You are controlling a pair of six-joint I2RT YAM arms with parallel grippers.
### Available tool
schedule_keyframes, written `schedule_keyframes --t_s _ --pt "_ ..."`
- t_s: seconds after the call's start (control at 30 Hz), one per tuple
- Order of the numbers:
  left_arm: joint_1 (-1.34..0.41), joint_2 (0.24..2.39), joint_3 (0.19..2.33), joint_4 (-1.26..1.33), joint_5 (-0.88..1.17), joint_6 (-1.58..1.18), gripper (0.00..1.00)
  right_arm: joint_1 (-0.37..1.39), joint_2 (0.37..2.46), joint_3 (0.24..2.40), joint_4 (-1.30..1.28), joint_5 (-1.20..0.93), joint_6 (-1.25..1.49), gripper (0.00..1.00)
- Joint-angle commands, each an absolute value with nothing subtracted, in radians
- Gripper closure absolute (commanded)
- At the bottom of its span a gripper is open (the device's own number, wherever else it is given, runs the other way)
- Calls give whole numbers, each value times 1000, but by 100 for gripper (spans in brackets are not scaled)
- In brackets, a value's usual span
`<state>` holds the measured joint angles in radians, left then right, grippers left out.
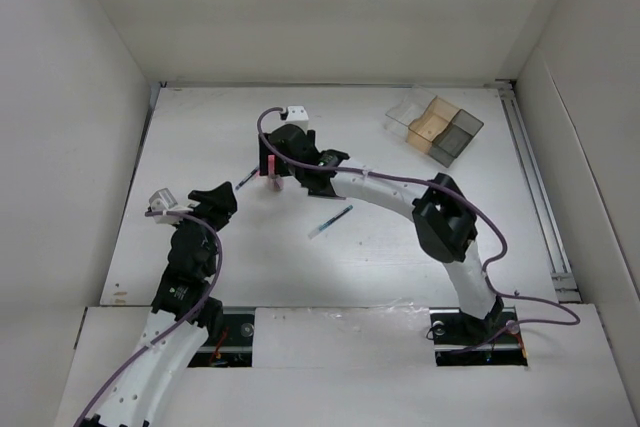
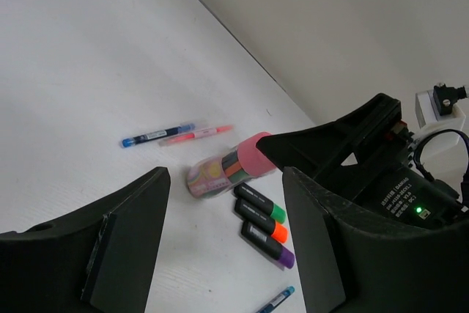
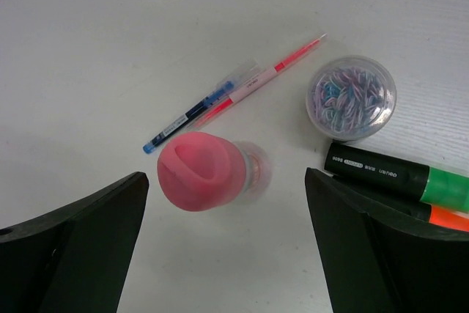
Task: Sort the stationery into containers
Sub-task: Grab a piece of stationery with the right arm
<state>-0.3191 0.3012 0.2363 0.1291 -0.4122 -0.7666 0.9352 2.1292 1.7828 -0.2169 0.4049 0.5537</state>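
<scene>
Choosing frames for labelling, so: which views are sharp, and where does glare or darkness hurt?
Top external: white table washed out, tray small but readable. Left wrist: markers sharp, the pincer fingers dark and soft. Right wrist: pink-capped bottle and jar crisp, faint shadows.

The left claw [image 2: 226, 176] hangs over the table [image 2: 88, 49], jaws spread. Between them shows the pink-capped bottle [image 2: 253, 157], with the right arm [image 2: 388, 174] reaching to its cap. Beyond the bottle lie a blue pen [image 2: 156, 135] and a pink pen [image 2: 196, 134]. Nearer than it, three markers [image 2: 261, 220] lie side by side.
</scene>
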Motion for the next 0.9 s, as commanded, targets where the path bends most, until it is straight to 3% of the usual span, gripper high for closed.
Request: schedule_keyframes --t_s 0.0,0.33,0.37,0.63,0.87 --pt "-322 291 264 137 -428 -781 40 939 2146 1865 -229 379 529 7" --pt "-322 291 255 149 -410 -781 40 939 2212 1904 -227 370 529 22" --pt "-322 291 255 149 -399 -772 40 939 2221 1904 -227 370 529 30" --pt "-322 291 255 160 -379 -772 40 948 2189 1904 -227 405 549 66" --pt "-322 313 223 285 -217 -701 40 867 1999 1855 -186 483 549 67"
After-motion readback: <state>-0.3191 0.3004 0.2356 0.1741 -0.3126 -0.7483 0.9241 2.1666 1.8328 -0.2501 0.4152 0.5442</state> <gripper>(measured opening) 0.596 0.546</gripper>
